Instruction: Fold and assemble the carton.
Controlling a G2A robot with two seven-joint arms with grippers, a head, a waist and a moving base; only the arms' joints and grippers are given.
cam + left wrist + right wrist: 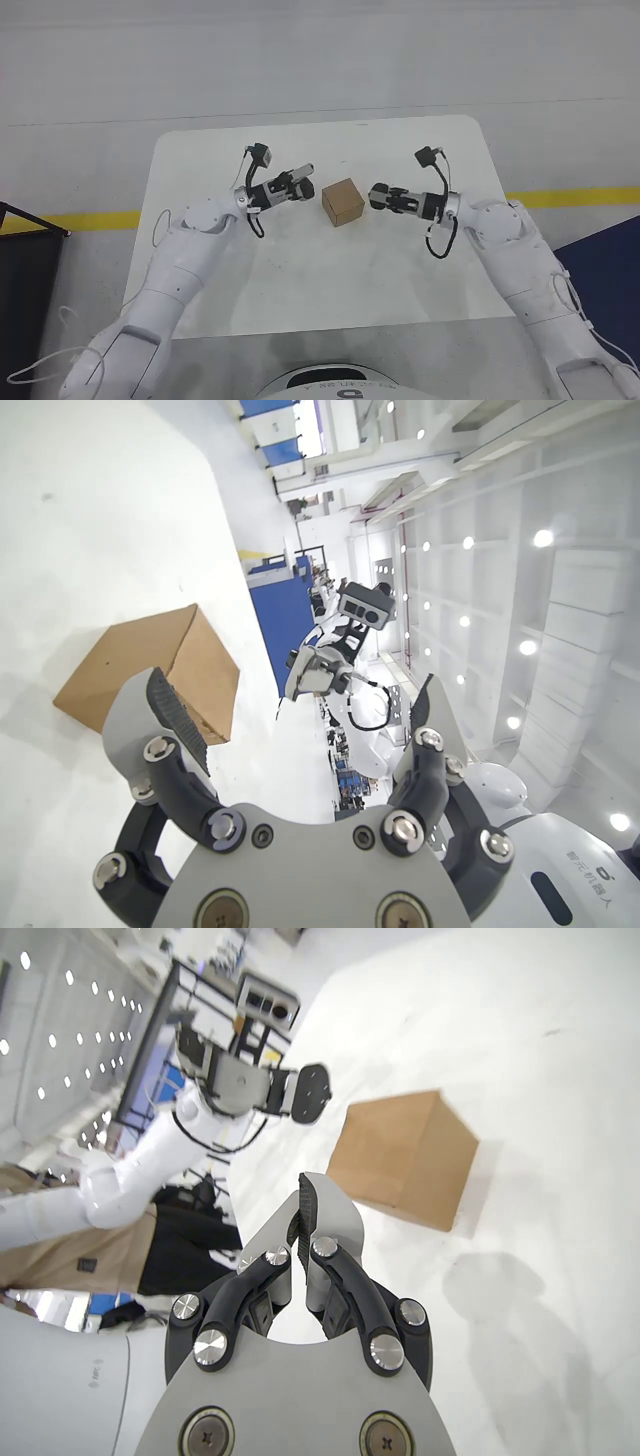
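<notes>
While the carton [343,201] stands as a squared-up brown cube near the middle of the bench [300,290], the top view shows the left hand [306,186] just beside one face and the right hand [377,196] just beside the opposite face. The box sits between the two. This position puts it within reach of both arms, and the flanking stance would, in my judgement, let one hand steady it while the other presses.

Left wrist view: the left hand [292,695] is spread wide and holds nothing. One ribbed pad [177,720] lies in front of the carton [120,660] in the picture, and contact cannot be confirmed. The wide spread suits spanning a wall or flap of the box. Top and side panels look flat and meet at a clean edge. A slightly ragged cardboard edge shows low on the face nearest the hand, and what it is cannot be told.

Right wrist view: the right hand [303,1198] has its fingers pressed together with nothing between them. A strip of bare bench separates it from the carton [400,1158], so the two are apart. Closed fingers make a blunt tip, suited in my judgement to pushing a panel rather than gripping. The far left hand [310,1095] sits close to the box's opposite side.

Assessment: the visible faces are closed, so assembly looks near complete. The underside is not visible.
</notes>
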